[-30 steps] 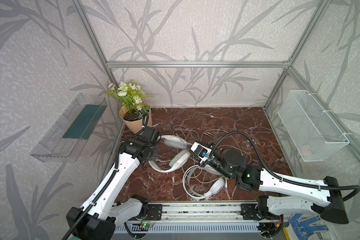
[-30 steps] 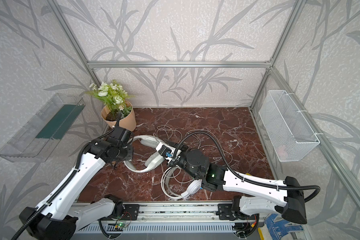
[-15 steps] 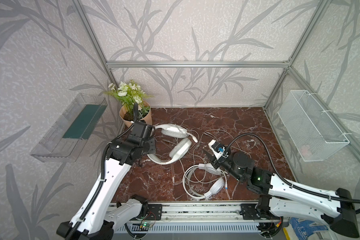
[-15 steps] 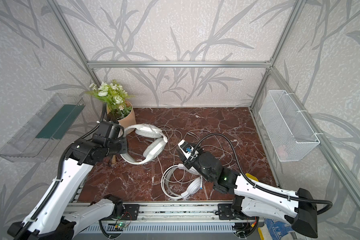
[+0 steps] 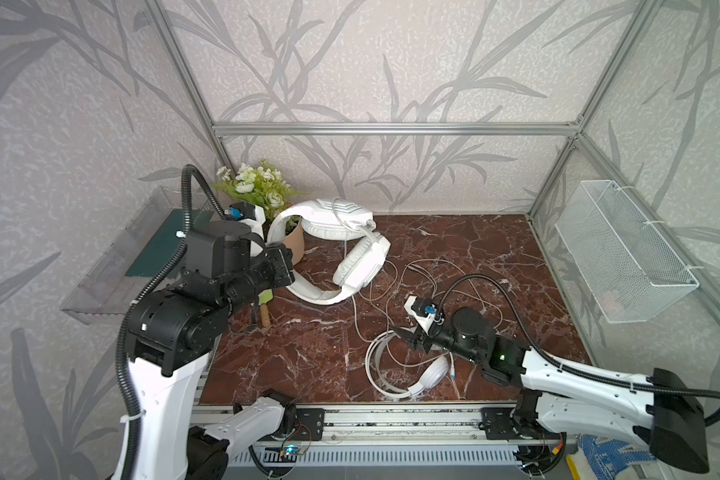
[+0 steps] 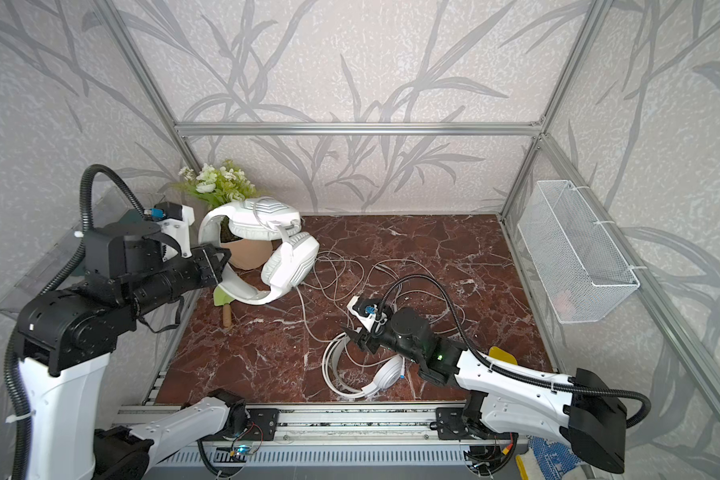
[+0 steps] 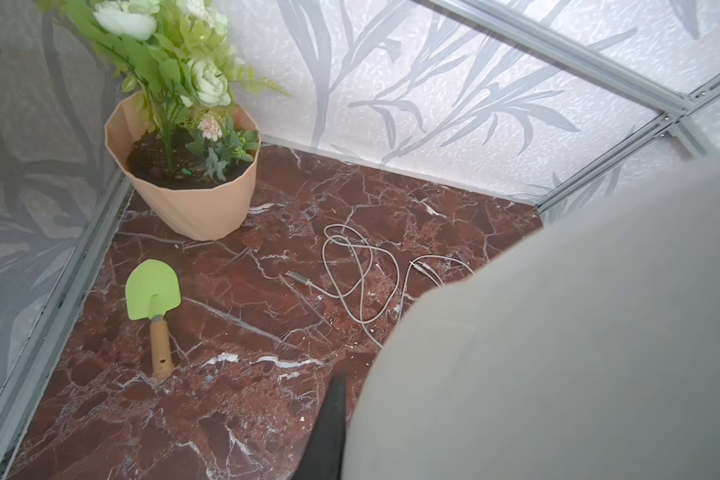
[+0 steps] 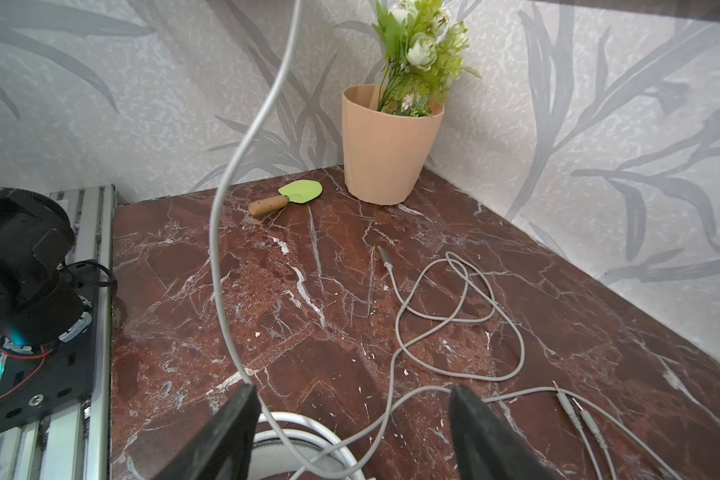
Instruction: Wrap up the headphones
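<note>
Greyish-white padded headset [image 5: 362, 262], clamped in left gripper [image 5: 288, 266]; right gripper [image 8: 352, 399] jaws apart; right-edge wire basket [image 5: 624, 249], contents indistinct.

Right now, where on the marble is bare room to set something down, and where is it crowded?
Free: the marble beside the wire basket, and the front left patch between the trowel and the glossy headset. Crowded: the middle, with loose cables, and the flower pot corner.
</note>
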Available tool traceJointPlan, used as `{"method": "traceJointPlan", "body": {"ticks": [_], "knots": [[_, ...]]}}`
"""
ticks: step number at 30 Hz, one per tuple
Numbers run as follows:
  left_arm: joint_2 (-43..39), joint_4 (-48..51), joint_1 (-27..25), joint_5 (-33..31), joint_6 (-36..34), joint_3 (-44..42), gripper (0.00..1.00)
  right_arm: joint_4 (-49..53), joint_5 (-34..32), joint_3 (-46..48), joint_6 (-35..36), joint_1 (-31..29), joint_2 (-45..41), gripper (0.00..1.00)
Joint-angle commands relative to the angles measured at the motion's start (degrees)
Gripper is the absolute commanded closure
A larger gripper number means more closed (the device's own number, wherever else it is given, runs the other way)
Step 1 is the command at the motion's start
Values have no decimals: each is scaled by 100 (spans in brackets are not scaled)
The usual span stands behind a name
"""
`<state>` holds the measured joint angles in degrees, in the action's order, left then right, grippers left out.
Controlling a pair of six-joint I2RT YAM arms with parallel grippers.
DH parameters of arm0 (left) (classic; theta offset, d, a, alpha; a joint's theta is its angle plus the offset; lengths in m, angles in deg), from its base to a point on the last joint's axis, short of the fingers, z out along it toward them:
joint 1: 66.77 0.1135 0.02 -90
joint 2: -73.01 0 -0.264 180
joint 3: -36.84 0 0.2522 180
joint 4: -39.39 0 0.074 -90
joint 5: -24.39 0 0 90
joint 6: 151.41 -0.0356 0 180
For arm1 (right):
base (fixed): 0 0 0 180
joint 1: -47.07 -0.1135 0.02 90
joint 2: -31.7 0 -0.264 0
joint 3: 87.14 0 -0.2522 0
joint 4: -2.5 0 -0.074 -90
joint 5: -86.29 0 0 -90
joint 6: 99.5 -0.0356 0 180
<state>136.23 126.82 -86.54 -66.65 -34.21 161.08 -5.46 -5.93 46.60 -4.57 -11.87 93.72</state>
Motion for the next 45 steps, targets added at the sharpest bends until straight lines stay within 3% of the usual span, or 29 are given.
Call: {"method": "traceJointPlan", "body": {"ticks": [1,8,14,21,31,34,37,39,43,45], "knots": [[211,3,-72,185,187,554,100,-993,211,-34,241,-6,508,25],[475,63,-318,112,152,1073,100,-2024,634,-94,739,-5,1818,23],[627,148,-509,-78,42,1271,100,-3848,590,387,799,-4,2583,23],[674,243,-589,-338,-100,1276,100,-2797,719,221,781,-5,2472,30],[593,378,-877,-1318,-312,1469,100,-3625,96,621,646,-5,3045,33],[569,400,-953,-1600,-306,1536,100,-3666,36,617,571,-5,3202,42],[564,425,-1002,-1908,-283,1569,100,-3514,-409,520,624,-7,3324,76],[576,454,-1012,-2084,-266,1602,100,-3344,-608,482,747,-7,3247,89],[701,523,-1012,-2336,-196,1639,100,-2540,-807,317,1114,-283,2743,100],[779,565,-1012,-2440,-142,1657,100,-2141,-858,225,1340,-533,2473,100]]}}
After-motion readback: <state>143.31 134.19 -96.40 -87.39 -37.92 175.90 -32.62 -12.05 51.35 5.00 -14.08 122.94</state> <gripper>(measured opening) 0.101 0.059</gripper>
